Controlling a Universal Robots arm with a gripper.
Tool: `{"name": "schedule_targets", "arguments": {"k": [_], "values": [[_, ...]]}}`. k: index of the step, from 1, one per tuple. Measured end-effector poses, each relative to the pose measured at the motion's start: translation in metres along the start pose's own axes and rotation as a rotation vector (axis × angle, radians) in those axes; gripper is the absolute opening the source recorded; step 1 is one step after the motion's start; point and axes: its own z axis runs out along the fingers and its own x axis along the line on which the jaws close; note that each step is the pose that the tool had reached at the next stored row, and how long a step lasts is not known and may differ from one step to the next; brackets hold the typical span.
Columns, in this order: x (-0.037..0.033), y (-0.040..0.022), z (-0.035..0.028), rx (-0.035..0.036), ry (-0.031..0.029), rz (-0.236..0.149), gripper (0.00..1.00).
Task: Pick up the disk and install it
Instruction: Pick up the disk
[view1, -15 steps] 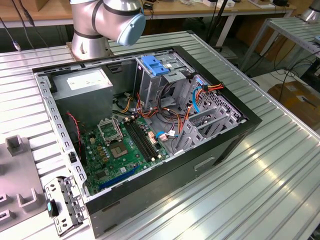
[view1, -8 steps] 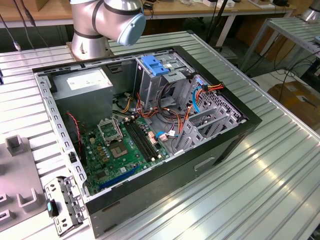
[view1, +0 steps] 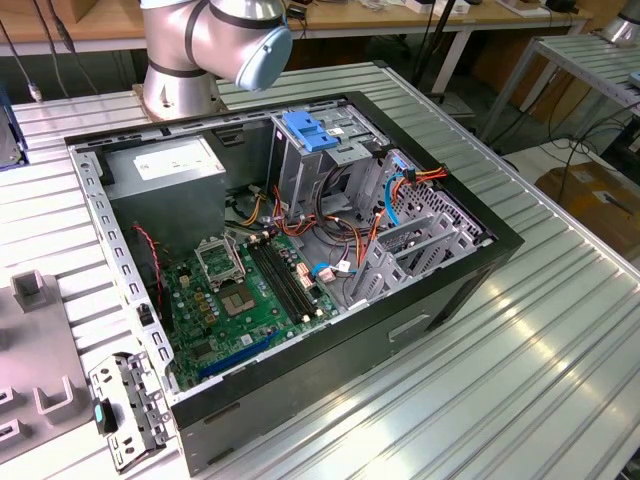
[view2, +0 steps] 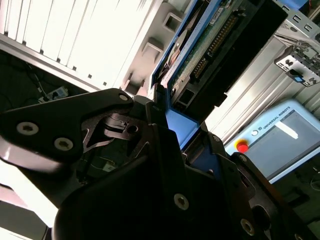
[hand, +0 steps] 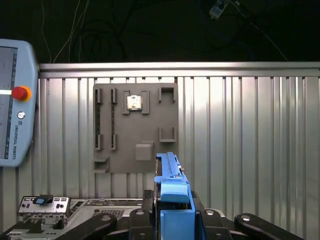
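Observation:
The disk stands edge-on between my gripper's black fingers, its bright blue carrier frame rising out of the jaws. In the second wrist view the disk shows its green circuit-board side and dark body, edged in blue. My gripper is shut on the disk's blue frame, and the same grip appears in the second wrist view, gripper. In the first wrist view the held disk hangs above the ribbed metal table, next to a grey fixture plate.
An open computer case lies on the ribbed table, with its motherboard, cables and a metal drive cage topped by a light-blue latch. A loose metal bracket lies by the case. A teach pendant rests beside the fixture plate.

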Motion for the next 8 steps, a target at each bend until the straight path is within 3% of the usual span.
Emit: {"name": "schedule_targets", "arguments": {"k": [8], "values": [[-0.0002, -0.0162, -0.0003, 0.0, 0.0, 0.0, 0.37]]}}
